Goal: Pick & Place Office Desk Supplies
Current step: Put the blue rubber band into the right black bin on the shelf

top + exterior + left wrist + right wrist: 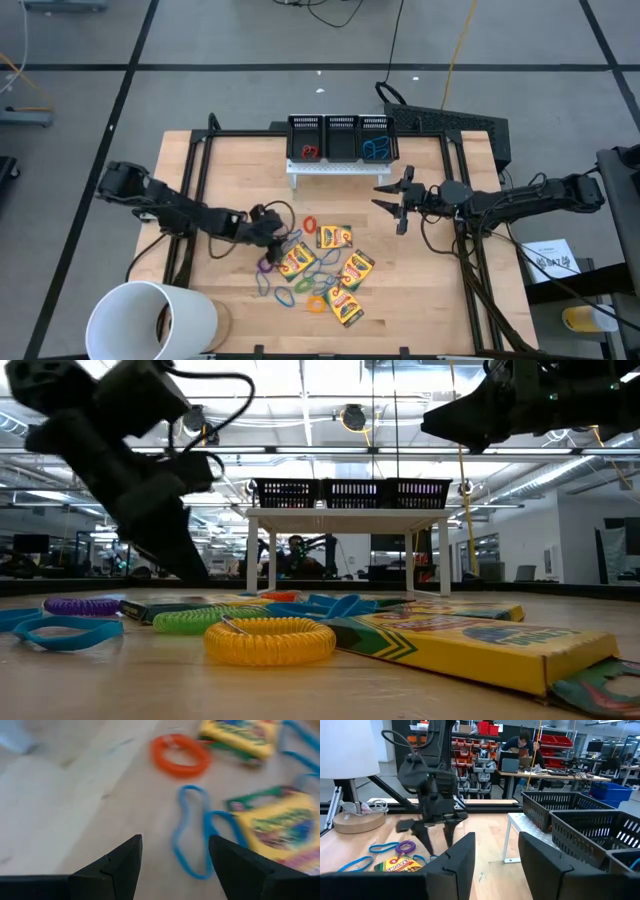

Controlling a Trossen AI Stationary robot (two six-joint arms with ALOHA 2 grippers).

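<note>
A large white cup (pixel 152 318) is standing upright at the seven o'clock corner of the wooden worktop (pixel 230 175), its mouth facing up. Three black mesh bins (pixel 340 137) are sitting in a row on a small white stand (pixel 335 169) at twelve o'clock. Beyond the worktop, two people (pixel 526 745) are sitting at a desk with monitors.

On the pale wood-grain counter (pixel 230 175) lie yellow crayon boxes (pixel 334 236) with green edging. Among the rubber bands, an orange loop (pixel 180 756) sits at twelve o'clock of a blue loop (pixel 191 834), while a purple one (pixel 266 265) lies at nine o'clock of the pile. The cup (pixel 150 320) is white, the mesh bins (pixel 340 137) black on a white stand (pixel 335 168).
</note>
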